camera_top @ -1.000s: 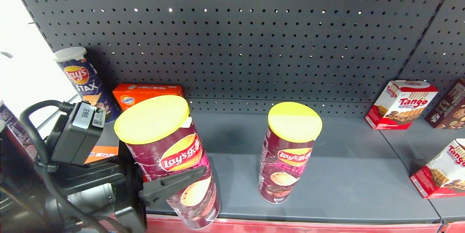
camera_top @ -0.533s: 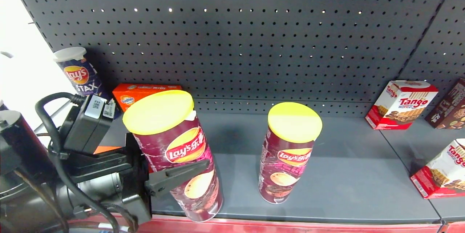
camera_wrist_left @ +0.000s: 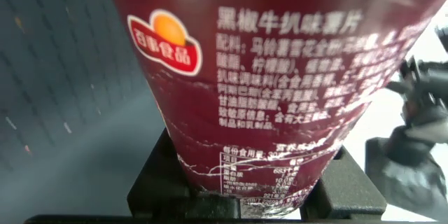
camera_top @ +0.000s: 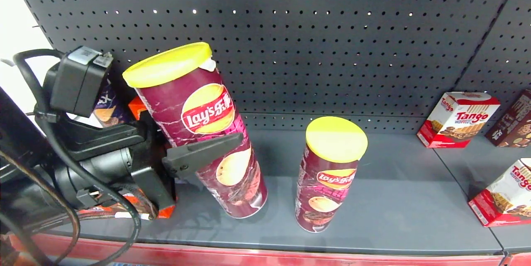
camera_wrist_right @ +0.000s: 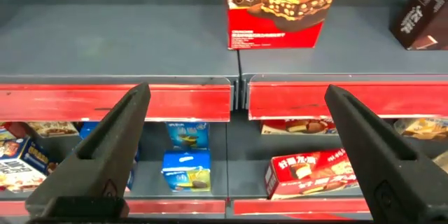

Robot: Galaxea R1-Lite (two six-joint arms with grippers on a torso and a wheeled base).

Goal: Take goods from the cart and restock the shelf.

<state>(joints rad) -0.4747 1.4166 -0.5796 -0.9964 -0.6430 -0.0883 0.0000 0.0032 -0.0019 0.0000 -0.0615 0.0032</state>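
My left gripper (camera_top: 211, 154) is shut on a maroon chip can (camera_top: 199, 120) with a yellow lid. The can leans with its lid toward the left, and its base is low over the grey shelf (camera_top: 394, 199). I cannot tell if the base touches the shelf. One black finger (camera_top: 203, 152) crosses the can's front; the other is hidden behind it. In the left wrist view the can (camera_wrist_left: 280, 77) stands between the jaws of the left gripper (camera_wrist_left: 252, 192). A matching can (camera_top: 327, 174) stands upright just to the right. My right gripper (camera_wrist_right: 241, 147) is open before the shelf's red front rail (camera_wrist_right: 182, 101).
A dark blue chip can (camera_top: 105, 108) and an orange box (camera_top: 135, 106) sit behind my left wrist. Red-and-white wafer boxes (camera_top: 458, 118) (camera_top: 504, 197) and a brown box (camera_top: 514, 123) stand at the right. A pegboard wall (camera_top: 290, 50) backs the shelf. Lower shelves hold boxes (camera_wrist_right: 185, 168).
My left gripper has risen and moved in over the shelf with the can, which now leans more. The standing can has not moved.
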